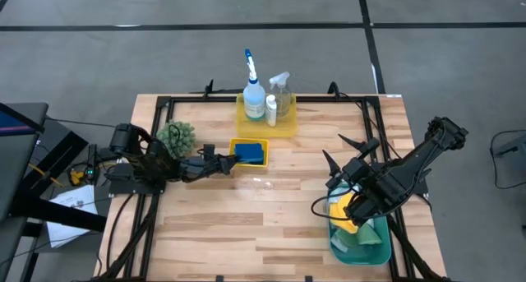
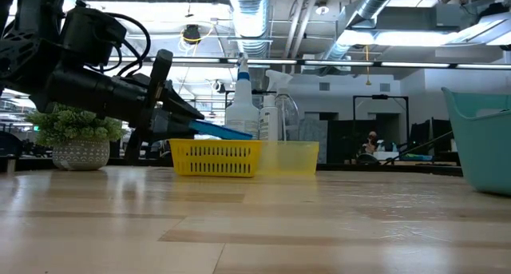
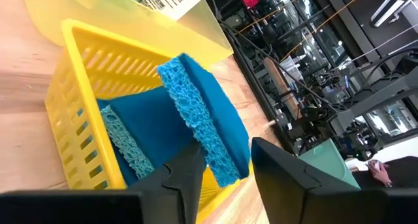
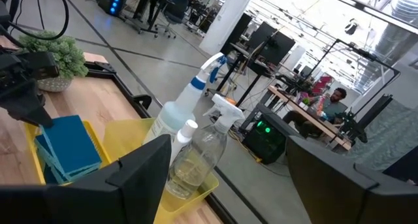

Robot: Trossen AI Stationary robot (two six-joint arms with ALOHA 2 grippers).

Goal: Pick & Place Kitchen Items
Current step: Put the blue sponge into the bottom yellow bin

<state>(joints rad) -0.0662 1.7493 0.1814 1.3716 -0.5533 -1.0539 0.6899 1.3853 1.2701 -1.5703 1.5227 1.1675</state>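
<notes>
The left gripper (image 1: 228, 161) is reaching in low from the left side of the table, its fingers (image 3: 189, 178) parted a little around the edge of a blue sponge (image 3: 202, 129) that is lying nearly flat, slightly tilted, at the top of the small yellow slotted basket (image 1: 234, 144) — whether the pads are pressing on it or merely flanking it cannot be told. A second blue sponge (image 3: 127, 142) is lying lower in the same basket, just beside the first. Right behind the left arm, at the table's left edge, the small green plant (image 1: 177, 136) is sitting in its pot, close enough to be crowding the arm's path. Farther back, at the far middle of the table, the translucent yellow tray (image 1: 288, 127) is holding the blue-white spray bottle (image 1: 252, 91), the clear spray bottle (image 1: 282, 91) and the small white bottle (image 1: 271, 109), all standing upright and touching or nearly touching one another. The right gripper (image 1: 335, 147) is hanging with its jaws spread wide and nothing between them, over the teal bin (image 1: 360, 254) at the near right corner, where a yellow cloth (image 1: 349, 219) and a green cloth (image 1: 374, 235) are lying — well apart from the basket and the sponges.
</notes>
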